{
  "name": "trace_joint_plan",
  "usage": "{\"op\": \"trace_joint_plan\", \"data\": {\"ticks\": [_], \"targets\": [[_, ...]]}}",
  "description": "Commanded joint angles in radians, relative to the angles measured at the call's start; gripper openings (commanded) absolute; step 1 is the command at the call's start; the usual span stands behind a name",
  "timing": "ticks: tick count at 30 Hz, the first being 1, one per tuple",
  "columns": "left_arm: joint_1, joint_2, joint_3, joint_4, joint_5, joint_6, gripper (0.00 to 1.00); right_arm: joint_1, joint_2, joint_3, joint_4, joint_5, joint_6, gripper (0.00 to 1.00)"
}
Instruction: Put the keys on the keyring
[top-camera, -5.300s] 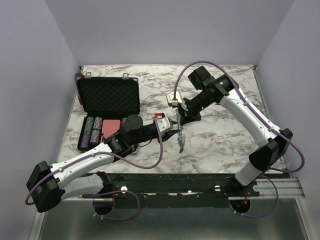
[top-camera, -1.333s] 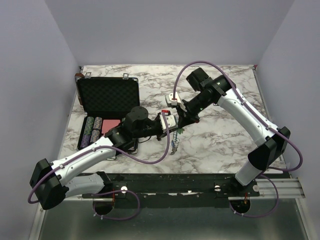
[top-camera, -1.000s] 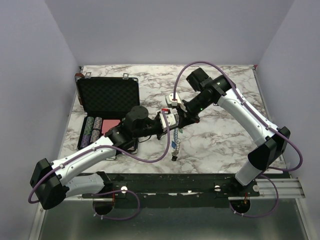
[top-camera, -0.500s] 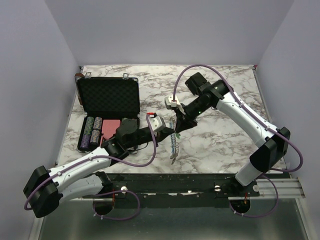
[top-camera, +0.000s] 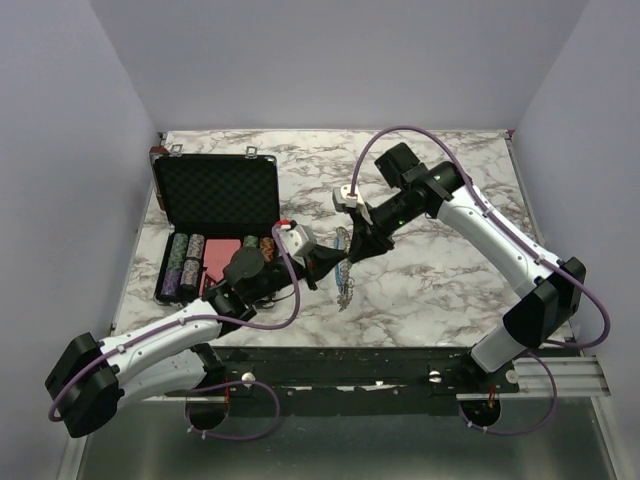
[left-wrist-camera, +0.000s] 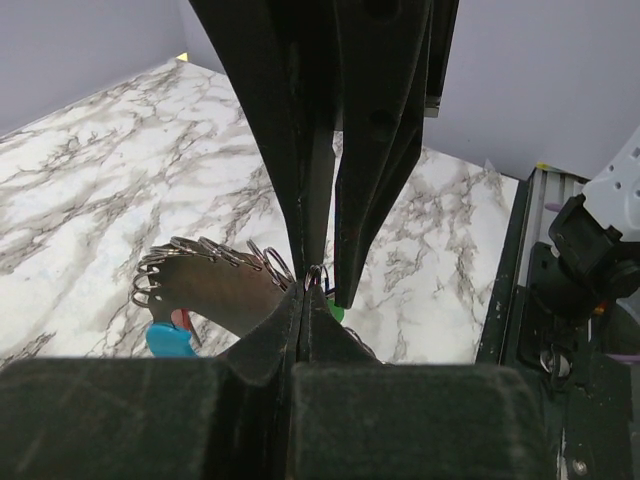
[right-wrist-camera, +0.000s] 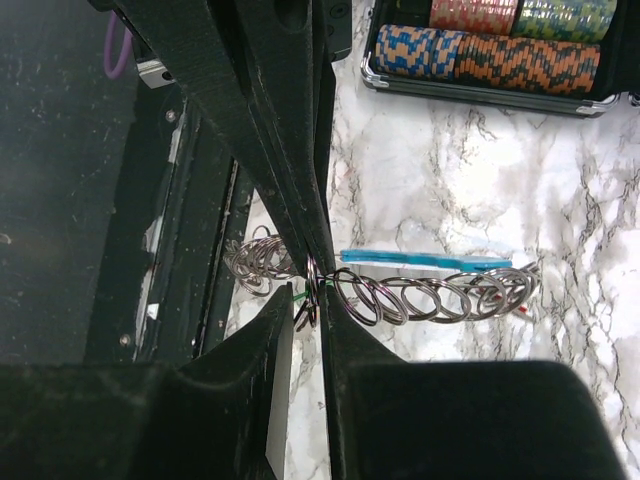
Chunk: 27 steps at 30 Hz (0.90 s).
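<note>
The keyring (top-camera: 345, 278) is a string of linked grey metal rings (right-wrist-camera: 430, 295) hanging above the marble between both grippers. A blue piece (right-wrist-camera: 425, 260) lies along it. My left gripper (top-camera: 332, 262) is shut, pinching one small ring (left-wrist-camera: 313, 275) at its tips. My right gripper (top-camera: 352, 250) meets it from the far side, its jaws slightly apart with that ring (right-wrist-camera: 312, 292) in the gap. Among the rings show key heads: blue (left-wrist-camera: 168, 340), red (left-wrist-camera: 181, 320) and green (left-wrist-camera: 337, 313).
The black foam-lined case (top-camera: 215, 195) lies open at the left, with rows of poker chips (top-camera: 185, 265) in its near half, also the chips (right-wrist-camera: 490, 50) in the right wrist view. The black mounting rail (top-camera: 350, 365) runs along the table's near edge.
My right gripper's jaws have parted from shut. My left gripper has shut on the ring, and the hanging chain is about where it was.
</note>
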Motion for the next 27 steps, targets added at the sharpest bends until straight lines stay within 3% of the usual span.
{"op": "trace_joint_plan", "data": {"ticks": [1, 4, 8, 15, 16, 20, 27], "targets": [[0.010, -0.032, -0.019, 0.176, -0.085, -0.062, 0.00, -0.003, -0.019, -0.017, 0.013, -0.055, 0.045, 0.21], [0.010, -0.037, -0.048, 0.224, -0.120, -0.102, 0.00, -0.015, -0.025, -0.030, 0.040, -0.066, 0.072, 0.17], [0.010, -0.031, -0.078, 0.273, -0.140, -0.137, 0.00, -0.027, -0.034, -0.033, 0.047, -0.095, 0.076, 0.00], [0.011, -0.012, -0.072, 0.270, -0.087, -0.139, 0.00, -0.030, -0.042, -0.042, 0.040, -0.111, 0.054, 0.00], [0.013, -0.009, -0.067, 0.262, -0.070, -0.137, 0.02, -0.030, -0.042, -0.039, 0.038, -0.109, 0.051, 0.00], [0.025, -0.011, -0.046, 0.198, 0.010, -0.124, 0.32, -0.029, -0.036, -0.025, 0.021, -0.100, 0.037, 0.00], [0.060, -0.008, 0.031, 0.000, 0.185, -0.059, 0.34, -0.030, -0.010, 0.012, -0.048, -0.086, -0.013, 0.00]]}}
